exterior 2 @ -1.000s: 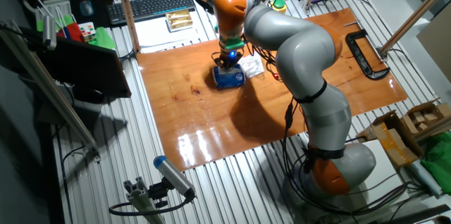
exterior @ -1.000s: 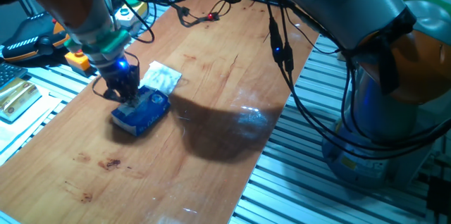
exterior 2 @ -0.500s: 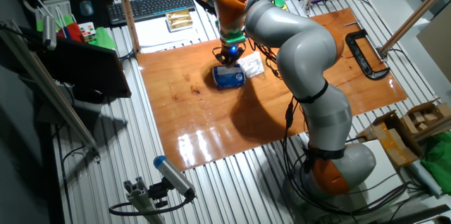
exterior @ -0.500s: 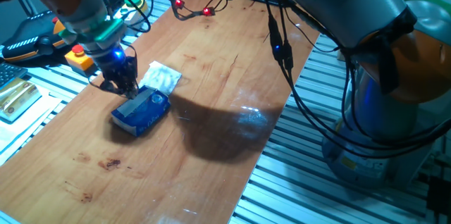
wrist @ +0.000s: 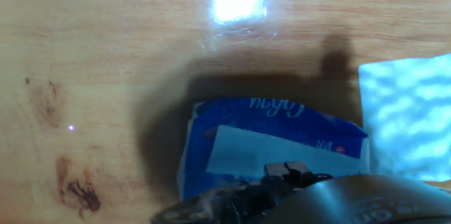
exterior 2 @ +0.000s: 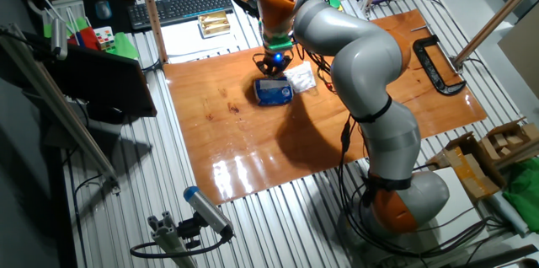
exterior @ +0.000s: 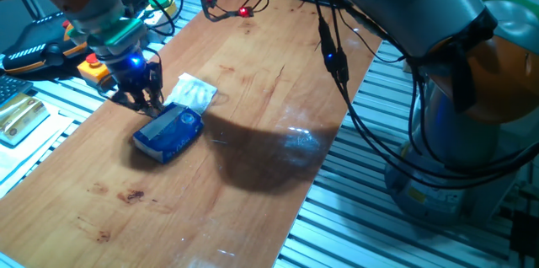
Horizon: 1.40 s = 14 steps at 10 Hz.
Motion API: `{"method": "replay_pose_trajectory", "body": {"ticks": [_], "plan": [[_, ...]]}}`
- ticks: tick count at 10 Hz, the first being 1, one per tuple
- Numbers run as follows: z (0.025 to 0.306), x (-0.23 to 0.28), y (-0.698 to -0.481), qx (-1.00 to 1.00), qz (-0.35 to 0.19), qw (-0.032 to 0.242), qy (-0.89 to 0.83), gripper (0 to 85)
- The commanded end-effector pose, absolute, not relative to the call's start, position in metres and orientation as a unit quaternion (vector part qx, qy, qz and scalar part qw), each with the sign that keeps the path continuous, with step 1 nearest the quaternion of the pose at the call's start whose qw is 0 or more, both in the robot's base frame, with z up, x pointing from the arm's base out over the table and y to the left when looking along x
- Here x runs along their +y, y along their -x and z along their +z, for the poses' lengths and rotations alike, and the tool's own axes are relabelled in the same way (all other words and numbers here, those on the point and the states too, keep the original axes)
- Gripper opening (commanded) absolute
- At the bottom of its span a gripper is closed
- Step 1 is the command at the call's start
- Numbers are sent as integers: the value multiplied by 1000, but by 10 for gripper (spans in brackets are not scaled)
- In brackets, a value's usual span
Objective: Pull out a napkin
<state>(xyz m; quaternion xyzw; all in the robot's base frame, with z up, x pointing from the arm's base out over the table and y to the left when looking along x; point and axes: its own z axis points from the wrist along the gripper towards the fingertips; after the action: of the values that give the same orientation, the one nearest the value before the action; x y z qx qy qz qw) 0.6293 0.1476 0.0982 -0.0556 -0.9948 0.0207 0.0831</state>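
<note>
The blue tissue pack lies flat on the wooden table; it also shows in the other fixed view and the hand view. My gripper hangs just above the pack's back-left end, also visible from the other side. In the hand view its fingertips look closed together over a pale flat strip on the pack's top. No rumpled napkin shows. A neat folded white tissue square lies beside the pack, at the right in the hand view.
Cables hang over the table's back. An orange button box and gold bars sit off the table's left edge. A keyboard and a black clamp lie at the far sides.
My gripper has lifted off the pack's top and moved almost straight up. The pack and the folded tissue square have stayed in place.
</note>
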Motion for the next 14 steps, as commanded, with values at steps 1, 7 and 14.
{"method": "replay_pose_trajectory", "body": {"ticks": [1,7,14], "plan": [[98,147,-629,-990,20,84,108,277],[90,138,-629,-951,42,73,297,430],[73,126,-631,-911,50,32,409,530]]}}
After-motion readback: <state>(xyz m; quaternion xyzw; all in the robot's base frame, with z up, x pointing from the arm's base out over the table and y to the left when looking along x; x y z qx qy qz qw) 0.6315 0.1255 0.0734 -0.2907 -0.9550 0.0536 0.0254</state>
